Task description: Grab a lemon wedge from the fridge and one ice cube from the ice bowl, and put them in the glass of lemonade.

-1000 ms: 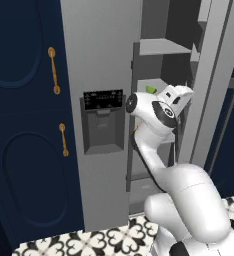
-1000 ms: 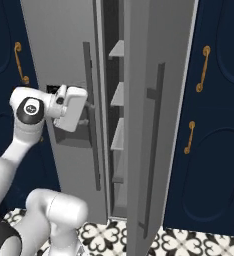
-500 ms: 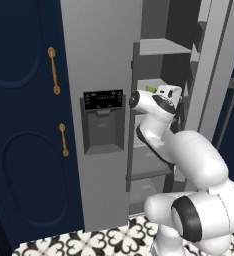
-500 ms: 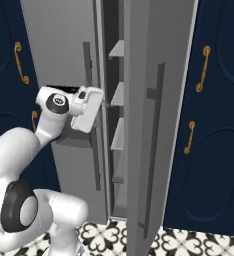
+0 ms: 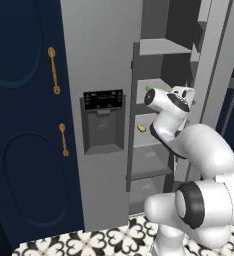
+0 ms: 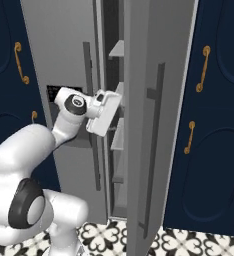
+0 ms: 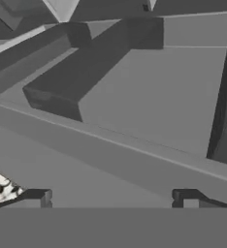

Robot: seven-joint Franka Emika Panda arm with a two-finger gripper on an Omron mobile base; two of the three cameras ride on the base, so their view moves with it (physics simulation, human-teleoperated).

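I was on the first step, reaching into the open fridge [image 5: 99, 60] for the lemon wedge [image 5: 150, 89]; my gripper [image 7: 113, 198] stood with jaws spread wide and empty; the wedge lay on a shelf, at ten o'clock from my wrist in the left base view; next I had to dip toward it; a deeper-yellow lump [image 5: 141, 128] sat one shelf lower; the door's edge [image 6: 156, 125] crowded my hand

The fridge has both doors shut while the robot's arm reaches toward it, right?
Not quite. The fridge has one door swung open, its shelves exposed, as the left base view shows. The arm does reach toward it, with the open claw at the shelves.
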